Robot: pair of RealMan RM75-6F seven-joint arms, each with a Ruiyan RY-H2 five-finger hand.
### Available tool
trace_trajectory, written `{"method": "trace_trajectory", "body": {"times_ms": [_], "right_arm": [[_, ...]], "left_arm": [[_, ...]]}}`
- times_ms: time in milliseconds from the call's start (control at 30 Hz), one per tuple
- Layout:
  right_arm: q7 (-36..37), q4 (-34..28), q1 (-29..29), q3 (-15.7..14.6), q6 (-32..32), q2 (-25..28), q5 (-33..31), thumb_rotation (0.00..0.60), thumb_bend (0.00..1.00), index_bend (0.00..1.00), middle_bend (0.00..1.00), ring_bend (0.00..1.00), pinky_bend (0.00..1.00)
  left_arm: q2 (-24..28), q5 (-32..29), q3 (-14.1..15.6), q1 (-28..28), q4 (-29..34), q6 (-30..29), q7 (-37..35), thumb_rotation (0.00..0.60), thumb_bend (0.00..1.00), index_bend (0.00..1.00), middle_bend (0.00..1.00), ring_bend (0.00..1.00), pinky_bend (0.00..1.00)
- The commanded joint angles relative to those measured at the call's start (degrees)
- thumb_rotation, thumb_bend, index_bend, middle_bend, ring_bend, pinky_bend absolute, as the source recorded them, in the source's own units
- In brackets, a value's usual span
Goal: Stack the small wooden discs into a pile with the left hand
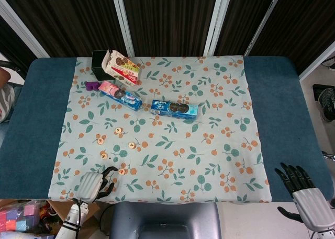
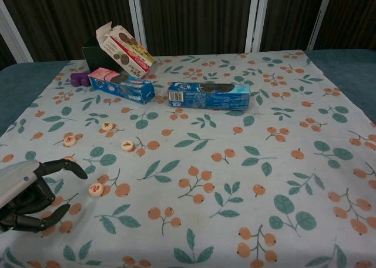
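Several small wooden discs lie apart on the left half of the floral cloth (image 1: pixel 220 144): one (image 1: pixel 118 130) furthest back, others (image 1: pixel 100 141) (image 1: pixel 131 144) (image 1: pixel 103 155) in the middle, and the nearest disc (image 1: pixel 122 171) (image 2: pixel 96 190) close to the front edge. My left hand (image 1: pixel 94 184) (image 2: pixel 29 191) hovers at the cloth's front left, just left of that nearest disc. Its fingers (image 2: pixel 61 164) are curved and spread, holding nothing, and they cover one disc in the chest view. My right hand (image 1: pixel 306 193) stays open off the table's front right corner.
Two blue biscuit boxes (image 1: pixel 174 108) (image 1: pixel 121 95) lie mid-cloth behind the discs. An opened carton (image 1: pixel 121 67) leans on a dark box (image 1: pixel 98 61) at the back left, with a small purple object (image 1: pixel 92 85) beside them. Blue tabletop (image 1: pixel 31 123) flanks the cloth.
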State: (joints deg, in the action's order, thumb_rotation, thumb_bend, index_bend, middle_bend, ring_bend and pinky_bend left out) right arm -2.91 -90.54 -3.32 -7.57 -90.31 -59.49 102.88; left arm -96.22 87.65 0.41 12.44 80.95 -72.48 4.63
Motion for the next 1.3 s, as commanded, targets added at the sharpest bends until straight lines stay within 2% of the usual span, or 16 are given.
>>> {"method": "trace_trajectory", "body": {"times_ms": [33,433,1300], "right_arm": [[0.01,-0.01,0.02,-0.02,0.04,0.03,0.01,0.600,0.14,0.00,0.00,0.00,0.00],[0.43,0.06,-0.02,-0.06,-0.19,0.16,0.09,0.600,0.14,0.00,0.00,0.00,0.00],[1.11,0.26,-0.21,-0.10,-0.80,0.35,0.31,0.600,0.14,0.00,0.00,0.00,0.00]], "left_arm": [[-1.77,-1.49,-1.05,0.77,-1.16,1.03,1.47,0.600,0.43,0.33,1.00,1.00,1.00],[-5.80,-4.82,-2.93,2.36,-3.45,2.19,5.50,0.600,0.43,0.35,1.00,1.00,1.00],[-7.88,-7.24,-2.65,3.50,-5.62,2.73,7.62,0.600,0.43,0.43,1.00,1.00,1.00]]}}
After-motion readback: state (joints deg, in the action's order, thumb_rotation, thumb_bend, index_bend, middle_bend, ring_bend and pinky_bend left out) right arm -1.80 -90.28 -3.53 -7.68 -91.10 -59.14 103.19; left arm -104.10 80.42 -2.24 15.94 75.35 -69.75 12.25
